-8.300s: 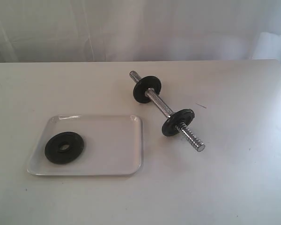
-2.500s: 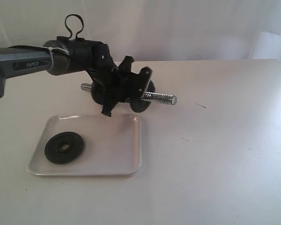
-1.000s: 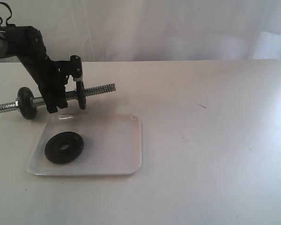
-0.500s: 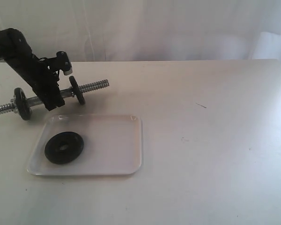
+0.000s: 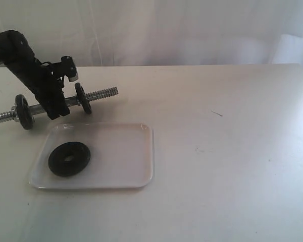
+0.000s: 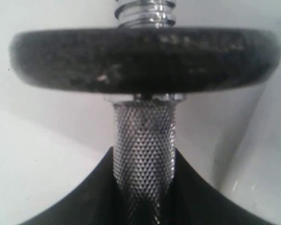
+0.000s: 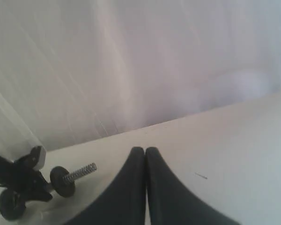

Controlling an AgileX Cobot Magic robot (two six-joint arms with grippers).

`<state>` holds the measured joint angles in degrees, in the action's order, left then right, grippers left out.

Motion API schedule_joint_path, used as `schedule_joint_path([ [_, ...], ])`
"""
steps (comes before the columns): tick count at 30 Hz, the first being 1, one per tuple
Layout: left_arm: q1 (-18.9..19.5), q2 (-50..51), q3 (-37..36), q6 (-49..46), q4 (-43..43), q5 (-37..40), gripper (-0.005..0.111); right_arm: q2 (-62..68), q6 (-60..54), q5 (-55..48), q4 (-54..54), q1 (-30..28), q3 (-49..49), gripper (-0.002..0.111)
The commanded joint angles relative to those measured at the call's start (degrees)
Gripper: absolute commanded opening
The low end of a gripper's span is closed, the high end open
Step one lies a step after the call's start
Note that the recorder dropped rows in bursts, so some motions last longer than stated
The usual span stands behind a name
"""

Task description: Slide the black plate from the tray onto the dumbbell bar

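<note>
The black plate point(image 5: 69, 159) lies flat in the left part of the tray point(image 5: 141, 151). Just behind the tray, my left gripper point(image 5: 56, 107) is shut on the knurled middle of the dumbbell bar point(image 5: 100, 94) and holds it above the table. The bar carries two black discs, one on each side of the grip point(image 5: 24, 111) point(image 5: 82, 97). In the left wrist view the knurled bar point(image 6: 144, 136) runs out from my left gripper point(image 6: 144, 187) to one disc point(image 6: 143, 58). My right gripper point(image 7: 145, 151) is shut and empty, far from the bar point(image 7: 79, 172); it is out of the exterior view.
The white table point(image 5: 232, 151) runs wide to the right of the tray, with a small dark mark point(image 5: 216, 113) on it. A white curtain point(image 5: 192, 30) hangs behind the table's far edge.
Over the last second the left gripper carried the bar a little to the left and tilted it slightly. In the last half second only the right gripper moved.
</note>
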<state>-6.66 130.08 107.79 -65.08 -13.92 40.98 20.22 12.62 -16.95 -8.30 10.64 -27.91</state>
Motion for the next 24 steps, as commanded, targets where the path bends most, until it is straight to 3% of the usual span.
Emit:
schedule_joint_path([
  [1,0.36,-1.72,0.81,1.06,-3.63,2.43,0.0,19.19,-16.74,-4.75,-4.79,2.34,-15.32,0.0],
  [9,1.02,-1.72,0.81,1.06,-4.74,2.55,0.0,44.67,-15.42,4.27,-5.34,4.81,-27.57,0.0],
  [14,2.63,-1.72,0.81,1.06,-6.1,2.89,0.0,59.3,-24.06,-15.9,-5.24,8.9,-38.34,0.0],
  [18,3.7,-1.72,0.81,1.06,-7.17,2.99,0.0,70.21,-26.96,-25.98,-5.24,13.33,-46.46,0.0],
  [21,3.91,-1.95,0.81,1.06,-7.16,3.16,0.0,78.15,-28.07,-31.75,-5.24,17.29,-53.59,0.01],
  [24,3.99,-2.05,0.81,0.34,-7.88,3.04,0.0,85.31,-28.07,-37.12,-5.24,20.67,-60.28,0.033],
])
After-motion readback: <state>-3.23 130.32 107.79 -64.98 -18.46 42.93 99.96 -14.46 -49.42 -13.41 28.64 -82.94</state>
